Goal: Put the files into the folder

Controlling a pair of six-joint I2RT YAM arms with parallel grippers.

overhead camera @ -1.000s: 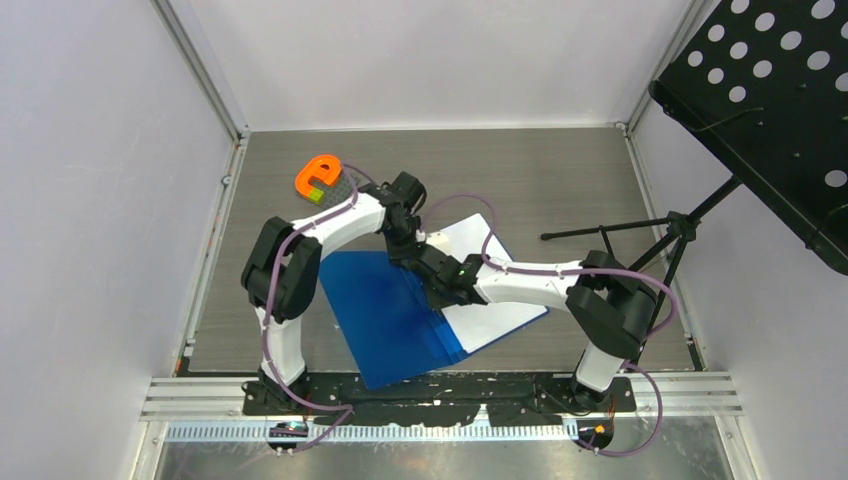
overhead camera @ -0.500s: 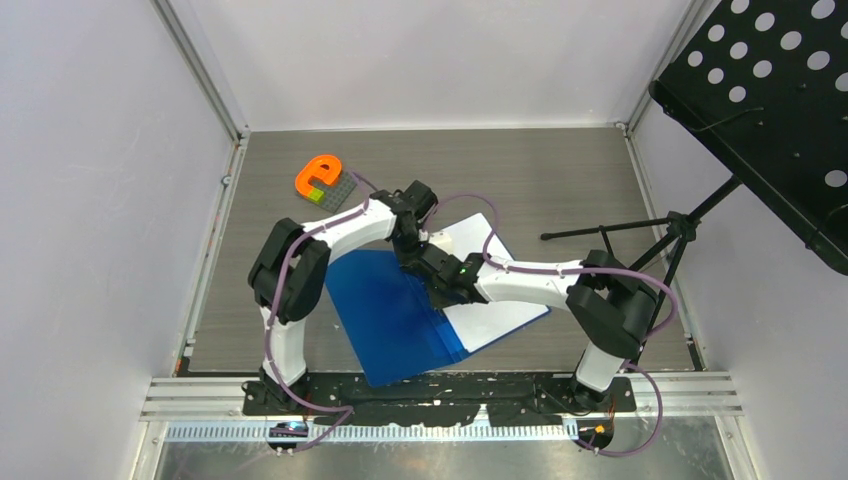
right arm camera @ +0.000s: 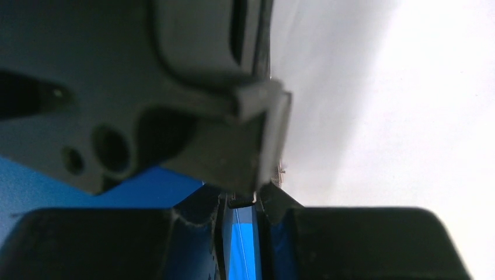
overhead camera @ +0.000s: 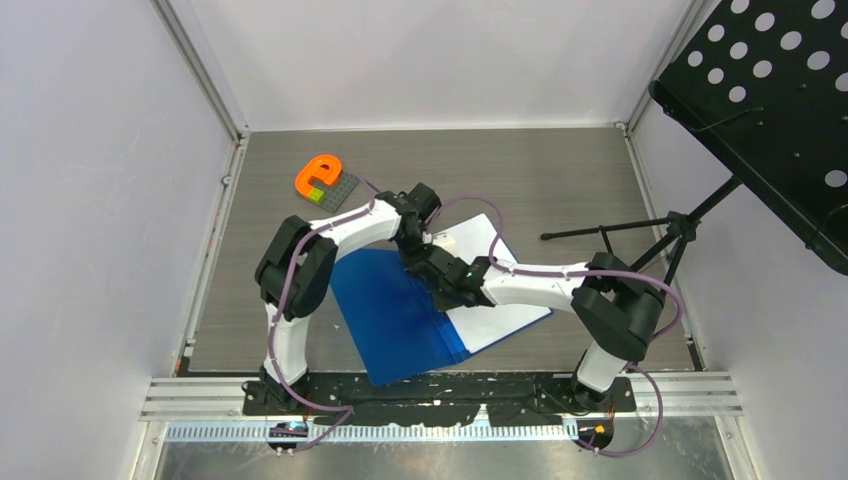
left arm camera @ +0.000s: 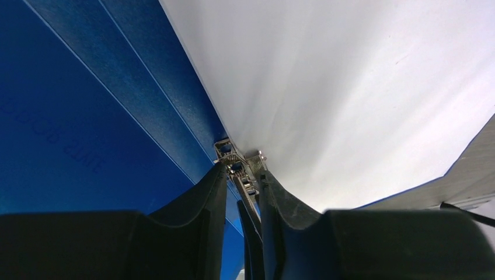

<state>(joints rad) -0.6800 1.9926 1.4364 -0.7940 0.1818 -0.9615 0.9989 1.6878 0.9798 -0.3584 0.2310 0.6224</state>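
Note:
The blue folder [overhead camera: 395,310] lies open on the table with the white files [overhead camera: 495,320] on its right half. Both grippers meet near the middle of the spine. My left gripper [overhead camera: 413,248] is partly open around the metal clip [left arm camera: 236,157], one finger on each side, with the files [left arm camera: 350,87] to its right and the folder cover [left arm camera: 87,105] to its left. My right gripper [overhead camera: 438,272] sits just behind it. Its jaws are nearly closed, with a small dark piece of the clip at the tips [right arm camera: 241,198]. The left gripper's body [right arm camera: 175,87] fills the view ahead.
An orange letter-shaped piece on a grey plate [overhead camera: 322,178] sits at the far left of the table. A black perforated music stand [overhead camera: 770,100] overhangs the right side, its tripod leg [overhead camera: 600,232] reaching over the table. Walls close in on the table.
The left arm has swung slightly right and its gripper has settled onto the spine. The folder and the files have shifted a little to the right. The right gripper has stayed at the clip.

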